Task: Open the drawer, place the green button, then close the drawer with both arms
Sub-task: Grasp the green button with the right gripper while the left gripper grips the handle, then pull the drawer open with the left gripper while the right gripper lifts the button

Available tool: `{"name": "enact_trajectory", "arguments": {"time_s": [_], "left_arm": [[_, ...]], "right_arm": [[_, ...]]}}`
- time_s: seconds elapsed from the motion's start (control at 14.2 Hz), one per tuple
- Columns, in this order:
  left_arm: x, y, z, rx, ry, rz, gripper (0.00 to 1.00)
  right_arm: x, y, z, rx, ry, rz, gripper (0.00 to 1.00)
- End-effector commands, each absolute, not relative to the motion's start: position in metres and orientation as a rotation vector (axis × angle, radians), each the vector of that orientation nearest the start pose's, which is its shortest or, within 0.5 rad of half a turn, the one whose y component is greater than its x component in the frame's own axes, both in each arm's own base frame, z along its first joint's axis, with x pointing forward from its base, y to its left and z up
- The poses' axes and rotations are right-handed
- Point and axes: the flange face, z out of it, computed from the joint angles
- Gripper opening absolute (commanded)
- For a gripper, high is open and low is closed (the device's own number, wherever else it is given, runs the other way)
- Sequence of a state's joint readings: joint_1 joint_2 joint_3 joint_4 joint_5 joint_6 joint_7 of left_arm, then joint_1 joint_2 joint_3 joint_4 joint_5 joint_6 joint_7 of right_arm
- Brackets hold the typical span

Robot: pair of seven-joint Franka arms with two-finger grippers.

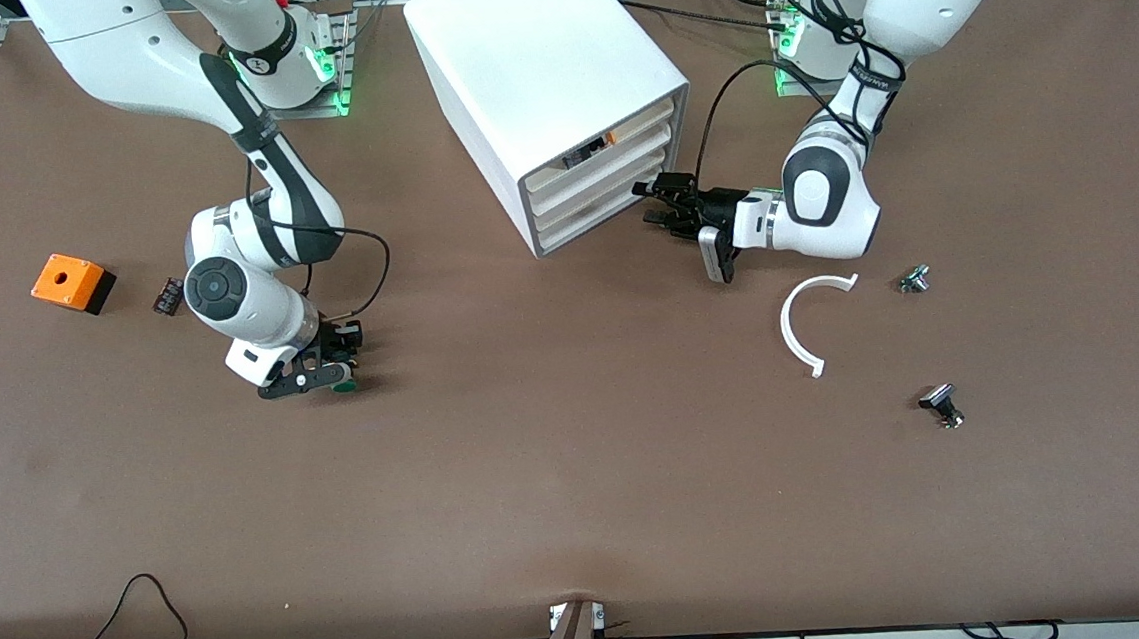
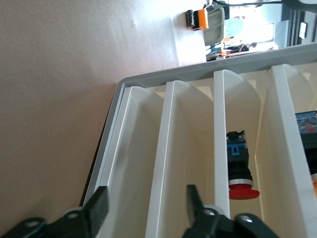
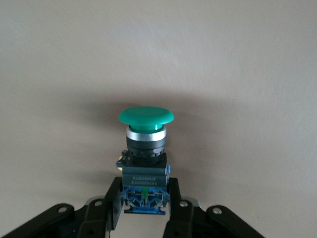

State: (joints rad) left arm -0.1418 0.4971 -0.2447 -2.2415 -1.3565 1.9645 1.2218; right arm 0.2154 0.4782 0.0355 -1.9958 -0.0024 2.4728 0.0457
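The right gripper (image 1: 330, 368) was low at the table (image 1: 582, 499), toward the right arm's end from the cabinet (image 1: 554, 100) and nearer the front camera, its fingers (image 3: 111, 203) clamped on the black body of the button (image 3: 145, 148), whose green cap pointed away from the wrist; whether the button touched the table could not be told. The right arm (image 1: 253, 231) folded down from its base with the elbow bent and the wrist turned down and sideways. The left gripper (image 1: 660, 205) lay level in front of the cabinet, just at the stacked drawer fronts, its fingers (image 2: 99, 206) apart and holding nothing; in the left wrist view they straddled the front of the drawer (image 2: 143, 163), which was shut. The left arm (image 1: 840, 180) bent down from its base, its forearm horizontal and pointed at the cabinet. The cabinet showed four drawers; one held a red button (image 2: 240, 168). Two arms, two grippers and one green button showed. Toward the left arm's end from the cabinet lay one white arc (image 1: 805, 318) and two knobs (image 1: 915, 279). Toward the right arm's end lay one orange box (image 1: 72, 282) and, beside it, one small black part (image 1: 167, 294).
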Motion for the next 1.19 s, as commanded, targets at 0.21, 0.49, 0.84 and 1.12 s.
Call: {"name": "enact_trajectory", "arguments": {"time_s": [0.21,0.49,0.84,1.12], "left_arm": [[0.398,-0.273,0.123,1.765,-0.455,-0.145,0.47],[0.395,-0.268,0.114,1.753,-0.478,-0.120,0.00],[0.416,-0.251,0.120,1.763,-0.451,-0.074,0.00],[0.465,-0.222,0.122,1.802,-0.489,-0.012,0.00]], "right_arm": [[0.618,0.177,0.328,-3.044,-0.346,-0.288,0.00],[0.647,0.226,0.412,-2.949,-0.241,-0.319,0.00],[0.661,0.294,0.446,-2.899,0.020,-0.266,0.00],[0.656,0.356,0.458,-2.805,0.342,-0.244,0.00]]}}
